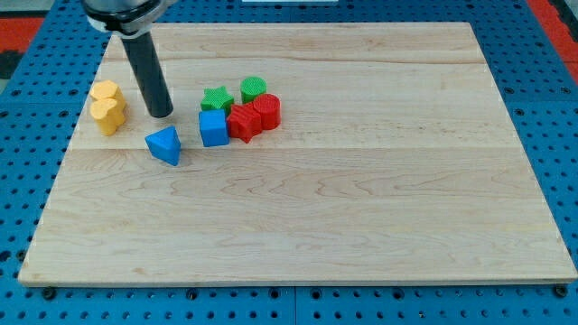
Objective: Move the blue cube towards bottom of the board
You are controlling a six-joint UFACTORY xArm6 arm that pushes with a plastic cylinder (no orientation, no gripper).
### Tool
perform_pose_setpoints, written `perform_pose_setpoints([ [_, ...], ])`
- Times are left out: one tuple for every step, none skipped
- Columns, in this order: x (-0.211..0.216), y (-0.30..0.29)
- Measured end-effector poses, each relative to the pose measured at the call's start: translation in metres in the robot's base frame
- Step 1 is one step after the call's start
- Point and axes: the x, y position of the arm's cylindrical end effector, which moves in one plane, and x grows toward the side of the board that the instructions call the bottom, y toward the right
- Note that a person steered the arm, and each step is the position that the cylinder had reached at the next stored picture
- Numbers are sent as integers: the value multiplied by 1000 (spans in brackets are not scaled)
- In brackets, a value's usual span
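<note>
Wooden board (361,199) lying on a blue pegboard (542,81), two yellow blocks (107,106) sitting touching near its left edge, blue triangular block (164,144) resting alone, green star (217,97) and green cylinder (254,89) standing behind two red blocks (254,116)

Below blue cube (213,128): bare board (343,217), path unobstructed.
Above it: green star (217,98) touching.
Right: red star (243,121) pressed against it.
Left: gap, then blue triangle (164,144).

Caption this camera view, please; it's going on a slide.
My tip sits up-left of the blue cube, near the blue triangle.
</note>
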Motion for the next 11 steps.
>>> perform_pose_setpoints([
  [12,-1],
  [14,18],
  [13,48],
  [13,59],
  [-1,68],
  [-6,70],
  [-6,73],
  [-6,86],
  [3,87],
  [35,95],
  [38,103],
])
